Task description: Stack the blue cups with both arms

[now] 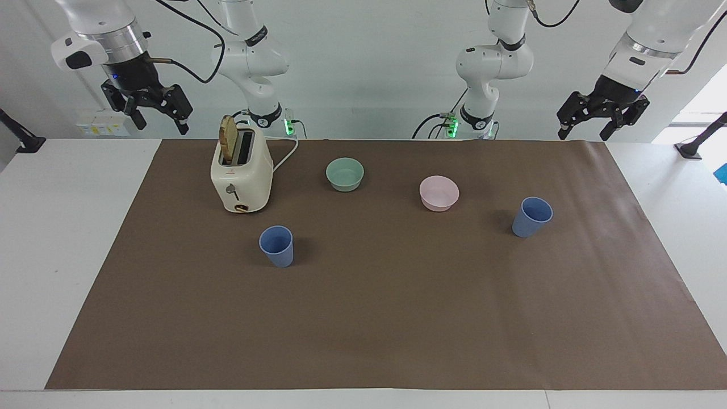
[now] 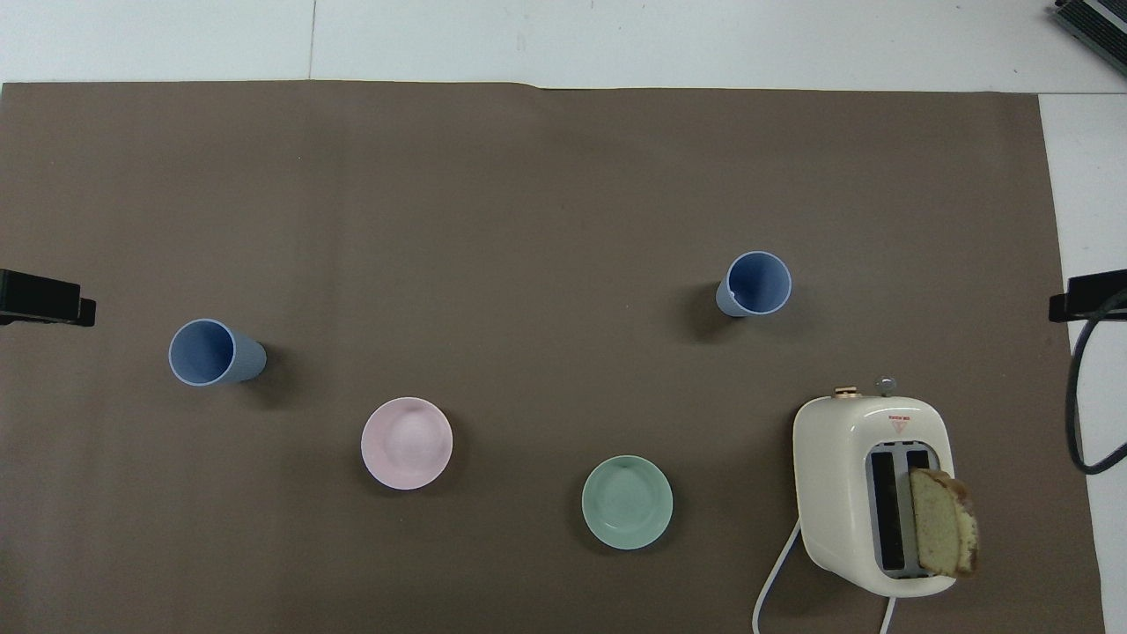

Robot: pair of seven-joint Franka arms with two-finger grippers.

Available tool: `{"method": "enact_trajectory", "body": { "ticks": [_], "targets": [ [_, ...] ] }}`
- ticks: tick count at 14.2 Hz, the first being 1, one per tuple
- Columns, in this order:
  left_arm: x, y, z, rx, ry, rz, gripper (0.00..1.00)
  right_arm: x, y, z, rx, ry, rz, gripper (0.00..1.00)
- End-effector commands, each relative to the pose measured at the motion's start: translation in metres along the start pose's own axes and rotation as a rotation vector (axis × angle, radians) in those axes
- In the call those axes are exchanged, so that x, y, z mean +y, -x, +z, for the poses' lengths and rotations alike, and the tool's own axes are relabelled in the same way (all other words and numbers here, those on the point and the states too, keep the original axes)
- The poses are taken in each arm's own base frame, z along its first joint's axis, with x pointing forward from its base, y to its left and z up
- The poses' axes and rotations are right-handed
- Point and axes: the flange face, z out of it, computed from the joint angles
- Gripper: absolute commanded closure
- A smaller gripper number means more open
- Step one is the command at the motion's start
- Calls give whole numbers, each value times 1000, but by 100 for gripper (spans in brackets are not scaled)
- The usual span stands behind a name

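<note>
1. Facing view, arms. Left gripper (image 1: 602,120): raised above the table edge at the left arm's end, fingers spread, holding nothing. Right gripper (image 1: 149,109): raised above the table edge at the right arm's end, beside the toaster (image 1: 241,177), fingers spread, holding nothing. Both arms wait.
2. Facing view, task items. Two blue cups, upright, mouths up, well apart on the brown mat (image 1: 363,318). Cup at the left arm's end (image 1: 531,217): farther from the robots than the pink bowl (image 1: 439,193). Cup at the right arm's end (image 1: 276,246): farther from the robots than the toaster.
3. Facing view, other items. Mint-green bowl (image 1: 345,174) between toaster and pink bowl; bread slice (image 1: 228,140) standing in a toaster slot.
4. Overhead view. Both cups appear empty; each stands clear of its neighbours. The grippers themselves are not fully in view here.
5. Handling, judged. Likely light, stiff plastic, smooth and tapered, easily tipped. Pinch across the rim, or around the upper wall; keep the receiving cup steady while the other is nested from above.
</note>
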Motion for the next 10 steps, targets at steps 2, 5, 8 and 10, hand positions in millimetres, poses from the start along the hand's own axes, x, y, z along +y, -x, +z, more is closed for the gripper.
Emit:
{"method": "enact_trajectory", "body": {
  "ticks": [2,5,8,10],
  "targets": [
    [-2,7,-1,-4,-20,0,0,1,-1,-1,11,-14,4,0],
    [-2,7,-1,-4,-20,0,0,0,0,0,7,-16,4,0],
    [-2,7,0,-7,-20,0,0,2,3,2,0,-16,2,0],
    [-2,7,-1,-4,-20,0,0,1,3,3,-3,-15,-1,0]
  ]
}}
